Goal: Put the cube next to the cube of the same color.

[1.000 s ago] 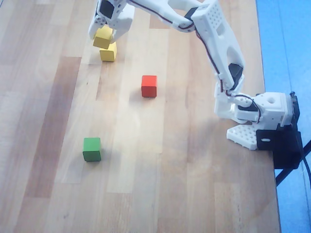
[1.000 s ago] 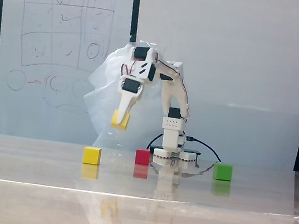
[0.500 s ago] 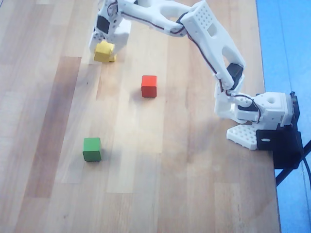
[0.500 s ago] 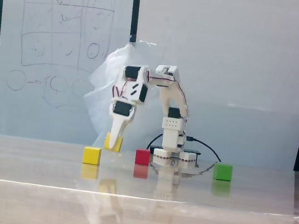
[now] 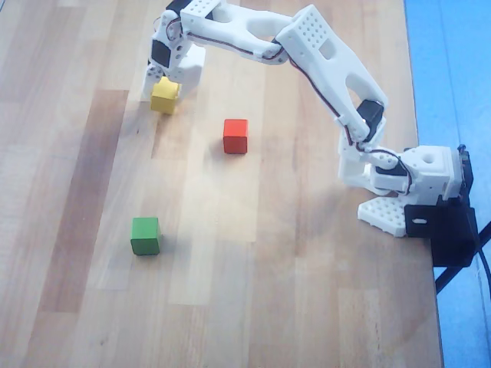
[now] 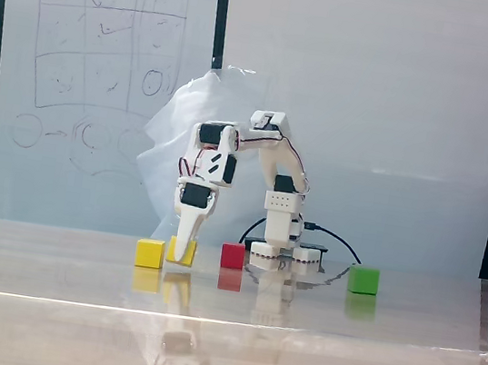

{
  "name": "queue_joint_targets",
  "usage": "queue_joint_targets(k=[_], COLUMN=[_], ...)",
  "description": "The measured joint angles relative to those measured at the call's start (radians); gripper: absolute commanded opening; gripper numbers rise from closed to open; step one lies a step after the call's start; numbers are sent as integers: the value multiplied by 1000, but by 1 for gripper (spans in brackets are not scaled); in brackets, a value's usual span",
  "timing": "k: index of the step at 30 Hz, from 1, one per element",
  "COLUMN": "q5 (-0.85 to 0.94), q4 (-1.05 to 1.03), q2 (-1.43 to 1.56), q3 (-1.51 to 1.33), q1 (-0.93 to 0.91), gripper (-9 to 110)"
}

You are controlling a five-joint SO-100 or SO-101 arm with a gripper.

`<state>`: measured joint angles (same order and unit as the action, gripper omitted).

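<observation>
My gripper (image 5: 165, 83) reaches down at the far side of the table with its fingers on either side of a yellow cube (image 5: 164, 96). They appear shut on it at table level. In the fixed view this cube (image 6: 188, 252) shows partly behind a white finger (image 6: 185, 233). The other yellow cube (image 6: 150, 253) stands on the table just left of it in that view, a small gap apart. In the overhead view it is hidden under the arm.
A red cube (image 5: 235, 136) (image 6: 232, 255) stands right of the gripper in both views. A green cube (image 5: 145, 235) (image 6: 364, 279) stands further off. The arm's base (image 5: 414, 188) is clamped at the table's right edge in the overhead view.
</observation>
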<state>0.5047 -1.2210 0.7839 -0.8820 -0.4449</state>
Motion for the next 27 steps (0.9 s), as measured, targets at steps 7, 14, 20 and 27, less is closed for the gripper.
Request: queue_joint_targets(k=[7,14,20,27], q5=[0,2,5,9], q4=[20,20,-14,-43], q2=[0,0,0,0], q3=[0,0,0,2], q1=[0,0,0,0], gripper=[15,17,13,12])
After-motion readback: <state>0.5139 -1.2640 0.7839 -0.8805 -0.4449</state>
